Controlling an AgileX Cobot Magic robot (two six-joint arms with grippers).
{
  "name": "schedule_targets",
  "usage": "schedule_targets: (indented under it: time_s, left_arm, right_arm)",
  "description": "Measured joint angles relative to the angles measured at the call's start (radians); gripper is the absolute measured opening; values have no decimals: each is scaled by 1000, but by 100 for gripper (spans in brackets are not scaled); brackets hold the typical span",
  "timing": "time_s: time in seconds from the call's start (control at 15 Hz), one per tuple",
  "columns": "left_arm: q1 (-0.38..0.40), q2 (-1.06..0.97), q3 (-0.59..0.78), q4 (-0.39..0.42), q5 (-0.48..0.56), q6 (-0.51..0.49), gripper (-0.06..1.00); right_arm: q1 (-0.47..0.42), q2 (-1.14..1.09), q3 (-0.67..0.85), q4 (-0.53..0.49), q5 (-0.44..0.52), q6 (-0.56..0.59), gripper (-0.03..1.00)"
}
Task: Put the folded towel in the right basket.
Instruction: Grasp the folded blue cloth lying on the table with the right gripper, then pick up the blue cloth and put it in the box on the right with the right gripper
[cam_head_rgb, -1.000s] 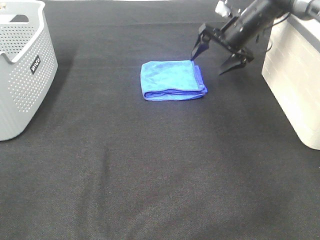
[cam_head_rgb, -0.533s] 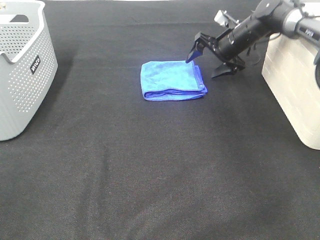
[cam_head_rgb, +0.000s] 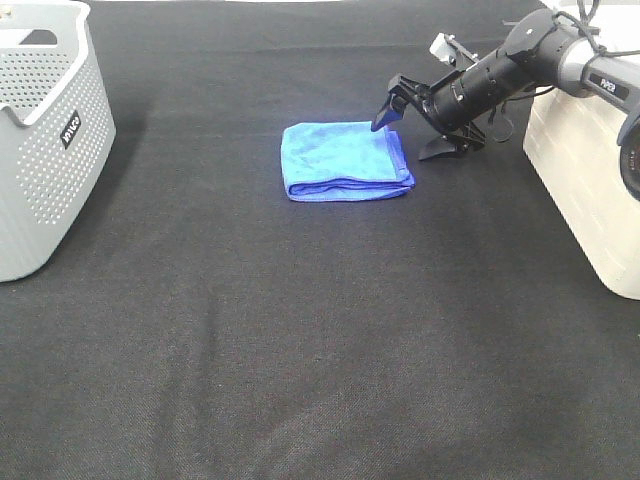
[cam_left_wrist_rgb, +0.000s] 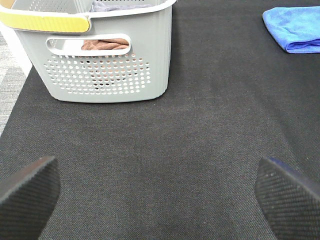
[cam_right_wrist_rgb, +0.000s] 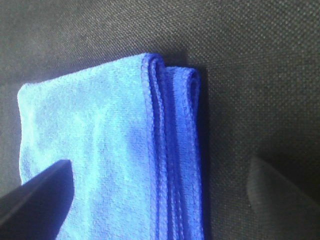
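Observation:
A folded blue towel (cam_head_rgb: 344, 160) lies flat on the black cloth in the middle. It fills the lower left of the right wrist view (cam_right_wrist_rgb: 110, 160) and shows as a corner in the left wrist view (cam_left_wrist_rgb: 295, 29). My right gripper (cam_head_rgb: 413, 125) is open, low at the towel's far right corner, one finger over the towel's edge and the other on the cloth beside it. The right basket (cam_head_rgb: 590, 170), pale and solid-walled, stands at the right edge. My left gripper (cam_left_wrist_rgb: 155, 192) is open and empty above bare cloth; it does not show in the high view.
A grey perforated basket (cam_head_rgb: 45, 140) stands at the far left; in the left wrist view (cam_left_wrist_rgb: 100, 55) it holds some cloth. Black cloth (cam_head_rgb: 320, 340) covers the table.
My right gripper has come down and tilted flatter, closing in on the towel's far right corner. The towel and both baskets have not moved.

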Motion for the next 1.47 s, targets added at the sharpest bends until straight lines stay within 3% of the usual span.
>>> schedule_targets:
  time_s: [0.27, 0.53, 0.67, 0.73, 0.8, 1.07, 1.33, 1.47]
  left_arm:
    - [0, 0, 0, 0, 0, 0, 99]
    - [0, 0, 0, 0, 0, 0, 99]
    - [0, 0, 0, 0, 0, 0, 99]
    - [0, 0, 0, 0, 0, 0, 99]
    - [0, 0, 0, 0, 0, 0, 99]
    - [0, 0, 0, 0, 0, 0, 99]
    - [0, 0, 0, 0, 0, 0, 99]
    - [0, 0, 0, 0, 0, 0, 99]
  right_arm:
    - [14, 13, -7, 5, 25, -16, 91]
    - [133, 39, -19, 18, 18, -32, 83]
    - [164, 45, -19, 19, 12, -32, 64]
    - [170, 52, -19, 22, 9, -31, 49]
    - [171, 55, -18, 29, 7, -26, 26]
    - [171, 38, -15, 21, 24, -32, 26]
    - [187, -107, 13, -40, 196, -35, 23]
    - [187, -212, 13, -75, 214, -35, 23]
